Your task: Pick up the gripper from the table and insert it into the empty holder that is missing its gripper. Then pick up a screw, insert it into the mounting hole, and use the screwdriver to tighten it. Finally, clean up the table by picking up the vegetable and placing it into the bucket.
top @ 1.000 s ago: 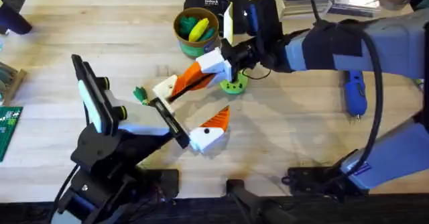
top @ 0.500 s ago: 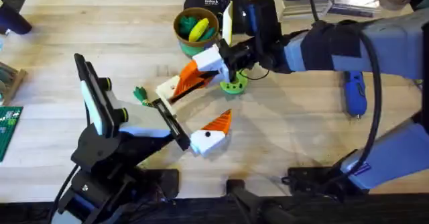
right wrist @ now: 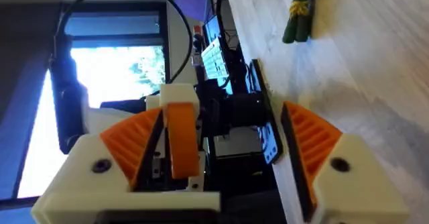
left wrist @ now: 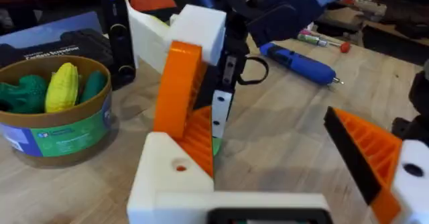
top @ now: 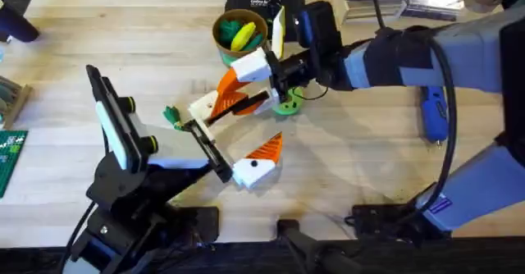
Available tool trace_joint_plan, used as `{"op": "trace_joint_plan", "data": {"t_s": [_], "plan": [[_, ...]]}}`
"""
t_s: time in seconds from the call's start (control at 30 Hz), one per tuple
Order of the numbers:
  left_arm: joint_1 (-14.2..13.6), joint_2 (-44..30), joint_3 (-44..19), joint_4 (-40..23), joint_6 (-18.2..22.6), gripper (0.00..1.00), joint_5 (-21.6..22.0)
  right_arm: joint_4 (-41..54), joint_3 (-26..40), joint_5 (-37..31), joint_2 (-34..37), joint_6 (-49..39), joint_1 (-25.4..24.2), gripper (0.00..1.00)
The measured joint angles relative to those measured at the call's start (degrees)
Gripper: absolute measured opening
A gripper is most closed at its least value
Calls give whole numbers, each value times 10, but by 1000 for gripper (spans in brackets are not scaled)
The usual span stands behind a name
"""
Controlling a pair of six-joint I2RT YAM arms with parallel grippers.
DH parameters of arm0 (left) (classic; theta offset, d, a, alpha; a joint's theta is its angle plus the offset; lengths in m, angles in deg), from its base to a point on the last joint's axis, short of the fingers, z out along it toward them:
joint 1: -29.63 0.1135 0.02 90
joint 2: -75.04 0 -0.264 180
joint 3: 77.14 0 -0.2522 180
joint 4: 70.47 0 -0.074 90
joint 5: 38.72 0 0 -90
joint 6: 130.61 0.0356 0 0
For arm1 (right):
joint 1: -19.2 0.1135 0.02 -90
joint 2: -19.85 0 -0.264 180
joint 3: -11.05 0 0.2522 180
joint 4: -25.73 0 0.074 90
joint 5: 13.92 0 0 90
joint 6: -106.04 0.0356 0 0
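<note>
Leftmost, the vegetable [top: 171, 114], a small dark-green bundle, lies on the surface [top: 98, 44] just beside my left arm, so the clean-up is not yet done. Next along, my left fingers [top: 239, 128] are spread wide with nothing between them. One carries its orange ribbed tip, and the other is the empty holder [left wrist: 167, 184]. The gripper [left wrist: 200, 143], the loose orange ridged wedge, sits against the front of that white block rather than on the surface, so I judge the insertion step to be in hand or nearly finished. Whether the wedge is pushed fully home I cannot tell. The mounting hole [left wrist: 179, 165] in the block's face has no screw in it that I can see, so fetching a screw and tightening it are left. The bucket [top: 239, 36] stands farther back, already holding yellow and green toy pieces, well apart from the vegetable. A bright green disc [top: 285, 104] lies just past the holder. My right fingers [right wrist: 221, 117] reach in from the right and are parted wide. The wedge and its holder stand between them, close against one pad and clear of the other, so I judge it is not clamped. Farthest right, the screwdriver [top: 433, 114] lies untouched on the surface, well away from both sets of fingers.
</note>
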State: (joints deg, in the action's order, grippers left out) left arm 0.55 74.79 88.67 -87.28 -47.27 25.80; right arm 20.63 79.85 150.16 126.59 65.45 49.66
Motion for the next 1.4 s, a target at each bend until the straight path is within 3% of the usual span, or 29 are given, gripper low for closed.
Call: {"op": "trace_joint_plan", "data": {"t_s": [0.5, 0.7, 0.87, 1.03, 1.27, 1.4], "plan": [[-6, 0, 0, -1, -1, 985, -44, -4, 0, 15, 0, -1, -15, 993], [-6, 0, 0, -1, -1, 986, -48, -2, 0, -61, -18, -4, -36, 993], [-6, -1, 0, -1, -1, 985, -48, 75, 13, -145, -86, -43, -65, 994], [-6, 0, 0, -1, -1, 985, -48, 288, 37, -273, -165, -136, -77, 995], [-6, -1, 0, -1, -1, 985, -49, 511, 52, -541, -238, -244, -39, 995], [-6, -1, 0, -1, -1, 985, -50, 583, 52, -638, -236, -276, -9, 995]]}}
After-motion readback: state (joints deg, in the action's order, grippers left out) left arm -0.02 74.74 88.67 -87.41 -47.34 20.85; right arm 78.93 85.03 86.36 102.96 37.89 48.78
